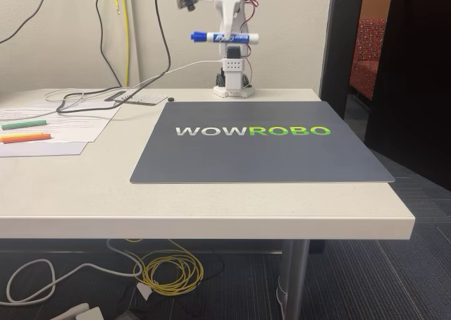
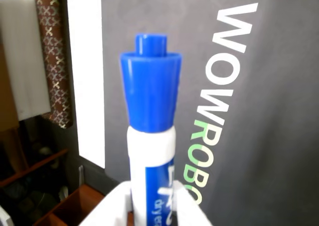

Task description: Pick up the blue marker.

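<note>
Up at the back edge of the worktop, the arm stands tall with its jaws clamped on the blue marker, held level, well above the surface. Wrist view: the marker's cap sticks out past the white fingers. Below lies the grey WOWROBO mat, open and bare. Far left sit a green highlighter and an orange highlighter on papers. Cables trail underneath.

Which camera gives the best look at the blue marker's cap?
The wrist view: the marker fills the middle, its cap up close above the gripper. The fixed view shows the whole marker, small, held level high above the mat.
</note>
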`<state>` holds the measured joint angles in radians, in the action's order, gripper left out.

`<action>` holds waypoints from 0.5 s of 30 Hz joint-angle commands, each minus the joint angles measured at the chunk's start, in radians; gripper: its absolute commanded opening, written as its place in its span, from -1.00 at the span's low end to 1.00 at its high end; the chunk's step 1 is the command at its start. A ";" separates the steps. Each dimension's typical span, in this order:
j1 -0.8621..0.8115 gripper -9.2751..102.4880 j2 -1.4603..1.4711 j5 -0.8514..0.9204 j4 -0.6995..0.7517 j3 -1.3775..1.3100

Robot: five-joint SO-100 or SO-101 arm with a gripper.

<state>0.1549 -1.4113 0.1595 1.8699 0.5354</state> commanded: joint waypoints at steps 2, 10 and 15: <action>0.031 -0.83 -0.115 0.000 0.173 0.012; 0.071 -0.83 -0.351 -0.035 -0.012 0.291; 0.075 -0.83 -0.647 0.006 -0.321 0.787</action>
<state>0.2240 -1.9313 0.1473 1.6490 1.1152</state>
